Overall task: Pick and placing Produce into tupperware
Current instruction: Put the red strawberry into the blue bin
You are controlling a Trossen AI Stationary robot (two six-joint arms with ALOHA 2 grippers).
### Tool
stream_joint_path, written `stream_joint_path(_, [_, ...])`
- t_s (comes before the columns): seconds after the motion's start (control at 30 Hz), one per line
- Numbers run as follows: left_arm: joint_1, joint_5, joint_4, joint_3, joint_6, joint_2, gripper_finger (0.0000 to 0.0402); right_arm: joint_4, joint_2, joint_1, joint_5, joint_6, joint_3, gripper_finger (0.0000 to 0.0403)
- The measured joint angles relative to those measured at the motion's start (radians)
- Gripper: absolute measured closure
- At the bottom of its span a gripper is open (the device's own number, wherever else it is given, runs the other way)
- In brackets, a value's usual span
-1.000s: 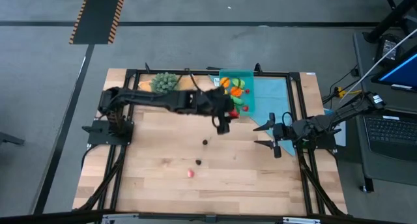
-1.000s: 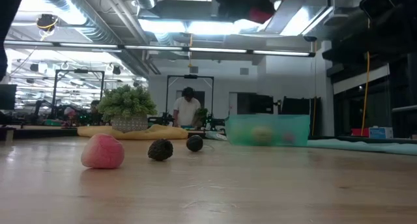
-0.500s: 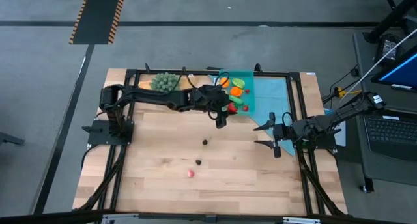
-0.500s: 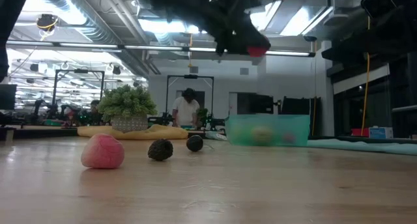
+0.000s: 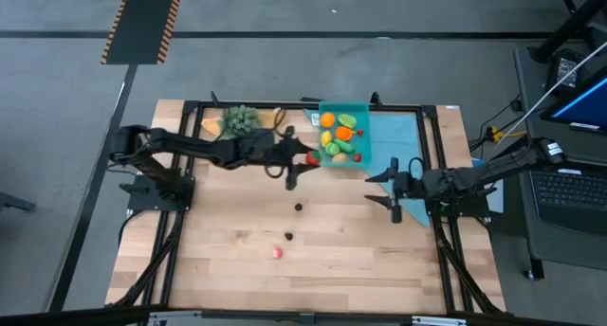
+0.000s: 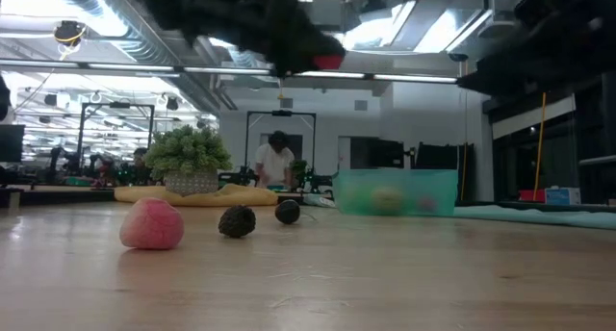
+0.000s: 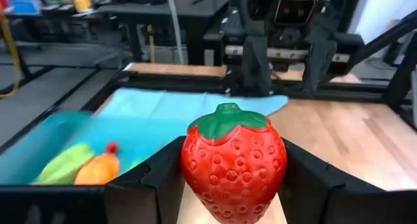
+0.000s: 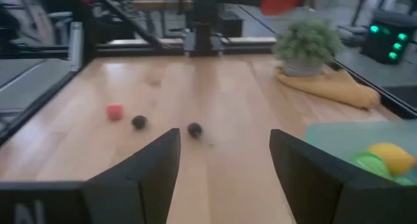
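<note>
Strawberry [image 7: 233, 162]: glossy red, green-capped, seed-dimpled.

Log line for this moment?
left gripper: shut on strawberry, left of tupperware | right gripper: open, moving | loose produce: three

A: What is sitting on the table [image 5: 218, 269] right now?

B: The wooden table is carrying a teal tupperware [image 5: 342, 111] at its far edge, lying on a light-blue cloth [image 5: 396, 135] that is spreading toward the right side. Beside the box, a bushy green plant [image 5: 241, 118] is resting on a tan cloth [image 5: 211, 126].

A: And out on the bare wood?

B: Three loose pieces are lying apart from one another: a pink-red fruit [image 5: 277, 252] nearest the front, a dark piece [image 5: 288, 236] just beyond it, and another dark piece [image 5: 299, 208] farther back. What the dark ones are is hard to tell, possibly berries.
</note>
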Motion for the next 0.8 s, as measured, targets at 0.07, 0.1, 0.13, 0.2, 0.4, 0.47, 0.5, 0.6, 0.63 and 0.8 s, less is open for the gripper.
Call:
stream_joint_path(0.07, [-0.005,-0.022,0.054,-0.078,-0.013,-0.044,0.0211,0.041,0.037,-0.031,0.000,0.023,0.000,0.0165])
stream_joint_path(0.1, [-0.007,-0.028,0.077,-0.118,-0.017,-0.072,0.0211,0.067,0.054,-0.048,0.000,0.028,0.000,0.0165])
stream_joint_path(0.13, [-0.008,-0.028,0.100,-0.146,-0.018,-0.092,0.0211,0.105,0.074,-0.064,0.000,0.033,0.000,0.0165])
stream_joint_path(0.2, [-0.009,-0.032,0.126,-0.198,-0.019,-0.132,0.0211,0.179,0.113,-0.096,0.000,0.034,0.000,0.0165])
stream_joint_path(0.4, [0.000,-0.035,0.119,-0.273,0.011,-0.199,0.0211,0.417,0.239,-0.146,0.002,-0.053,0.000,0.0165])
stream_joint_path(0.47, [0.009,-0.037,0.108,-0.282,0.013,-0.199,0.0211,0.493,0.283,-0.156,0.000,-0.063,0.000,0.0165])
stream_joint_path(0.5, [0.012,-0.038,0.101,-0.285,0.012,-0.199,0.0211,0.525,0.304,-0.164,0.000,-0.061,0.000,0.0165])
stream_joint_path(0.6, [0.021,-0.038,0.098,-0.285,0.020,-0.198,0.0211,0.579,0.360,-0.190,0.000,-0.023,0.000,0.0165])
stream_joint_path(0.63, [0.021,-0.038,0.095,-0.285,0.024,-0.198,0.0211,0.584,0.377,-0.201,0.000,0.012,0.000,0.0165])
stream_joint_path(0.8, [0.021,-0.037,0.066,-0.284,0.035,-0.198,0.0211,0.593,0.443,-0.256,-0.008,0.210,0.000,0.0165])
